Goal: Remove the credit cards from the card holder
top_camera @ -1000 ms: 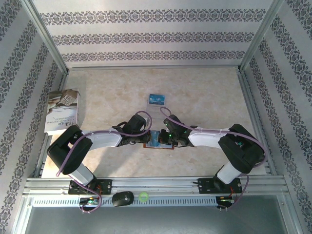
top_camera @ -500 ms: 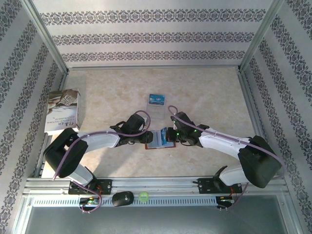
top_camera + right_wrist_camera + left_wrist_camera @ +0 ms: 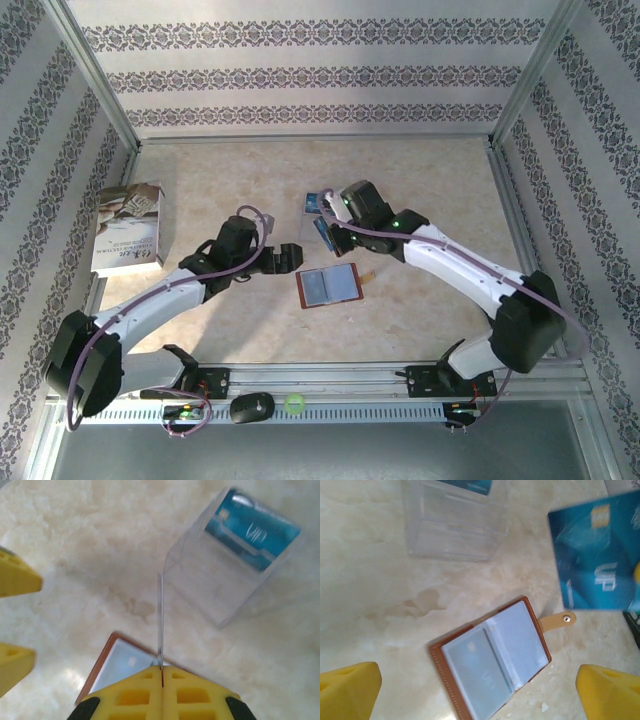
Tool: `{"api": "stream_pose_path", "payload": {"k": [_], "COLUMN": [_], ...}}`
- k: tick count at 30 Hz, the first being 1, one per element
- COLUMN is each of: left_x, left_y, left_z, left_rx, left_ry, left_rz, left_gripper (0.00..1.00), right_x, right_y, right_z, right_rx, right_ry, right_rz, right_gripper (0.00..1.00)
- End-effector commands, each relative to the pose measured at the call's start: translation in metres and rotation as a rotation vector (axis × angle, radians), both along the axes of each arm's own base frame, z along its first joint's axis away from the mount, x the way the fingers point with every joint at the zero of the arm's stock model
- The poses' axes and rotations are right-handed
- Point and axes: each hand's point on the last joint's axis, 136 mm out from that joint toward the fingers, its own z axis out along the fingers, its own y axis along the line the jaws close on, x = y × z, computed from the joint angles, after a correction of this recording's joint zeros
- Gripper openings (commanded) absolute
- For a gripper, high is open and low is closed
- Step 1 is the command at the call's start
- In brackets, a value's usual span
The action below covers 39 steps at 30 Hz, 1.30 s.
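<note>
**Pale marbled bench in a cell walled with striped, patterned paper.** The card holder lies opened flat near the middle of the bench, between the two arms. Its grey-blue sleeves face up and its snap tab points away from the spine. A faint chip-and-lettering outline under the sleeve farther from the tab suggests that another card is lodged inside.

Just beyond the holder, the right end effector has its yellow fingers pressed together on one edge of a blue credit card. The card is raised off the bench and appears edge-on in the right wrist view. Beyond it stands a clear plastic tray containing a second blue card. The left end effector hovers beside the holder, fingers spread wide and gripping nothing. A printed booklet lies well apart, by the left wall.

**Step in hand, as judged:** delivering the pinched card to the tray.

**Good practice:**
- Keep the pinch firm and carry the card over the tray's open mouth.
- Lower it until the free edge sits inside the walls, and only then release.
- The tray looks light, so avoid nudging its wall.
- The left end effector is well placed to pin the holder for the next extraction.
</note>
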Motion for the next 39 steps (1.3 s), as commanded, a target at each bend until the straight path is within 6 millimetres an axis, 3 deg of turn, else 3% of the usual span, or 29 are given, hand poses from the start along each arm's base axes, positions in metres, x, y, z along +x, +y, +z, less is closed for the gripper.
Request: {"api": "stream_pose_path", "payload": {"k": [1,10,21,30,39], "left_x": [-0.016,-0.025,-0.02,-0.011,-0.009], "left_y": [0.016,0.042,0.058,0.062,0.06], "left_z": [-0.014,-0.021,-0.029,-0.039,-0.042], "left_rx": [0.024,0.053,0.123,0.126,0.115], "left_ry": [0.069,0.1,0.144,0.176,0.18], "left_rz": [0.021,0.092,0.132,0.154,0.157], "left_gripper": [1.0,1.0,1.0,1.0,1.0], "right_x": [0.025,0.09,0.14,0.145,0.136], "right_y": [-0.009,0.005,0.008,0.008,0.007], "right_z": [-0.002,0.001,-0.02,-0.048,-0.064], "right_rx": [-0.179,-0.378,-0.361,-0.384,-0.387], "right_ry": [-0.088,-0.192,-0.158,-0.087,-0.025], "right_rz": [0.123,0.348,0.465,0.535,0.566], "right_gripper": [0.0,0.0,0.0,0.0,0.0]}}
